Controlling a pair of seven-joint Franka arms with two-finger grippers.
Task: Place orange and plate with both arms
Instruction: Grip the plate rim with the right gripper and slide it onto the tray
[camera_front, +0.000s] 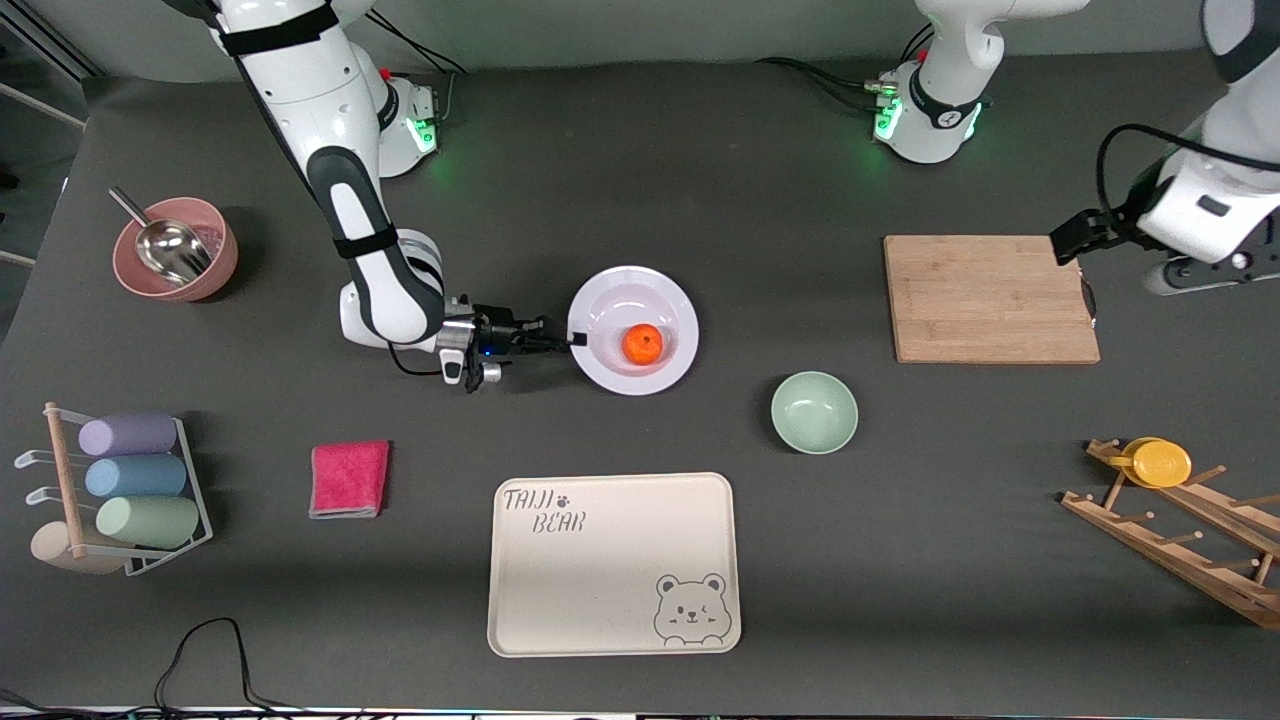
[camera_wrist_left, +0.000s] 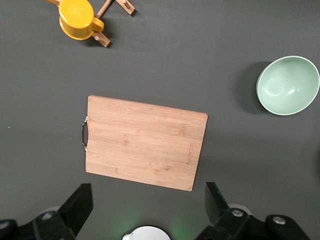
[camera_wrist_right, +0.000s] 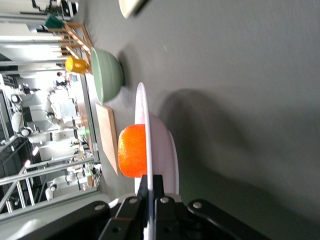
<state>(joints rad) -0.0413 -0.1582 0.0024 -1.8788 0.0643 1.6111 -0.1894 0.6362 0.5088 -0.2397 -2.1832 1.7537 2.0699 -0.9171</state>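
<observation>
The front view looks steeply down from high across the dark grey desk (camera_front: 640, 180), facing both robot bases along its top edge, and takes in the whole surface. The left wrist view looks straight down from well above, with the rectangular bamboo cutting board (camera_wrist_left: 145, 150) central and its own dark fingers (camera_wrist_left: 77, 207) at the edge; it shares with the front view the board (camera_front: 990, 298), the pale-green round bowl (camera_wrist_left: 289, 85) (camera_front: 814, 411) and the yellow cup (camera_wrist_left: 76, 19) (camera_front: 1160, 462). The right wrist view sits very close and low, looking edge-on along the round white plate (camera_wrist_right: 162, 150) (camera_front: 632, 290) holding the small bright-orange fruit (camera_wrist_right: 132, 150) (camera_front: 642, 344), toward the bowl (camera_wrist_right: 107, 75).
</observation>
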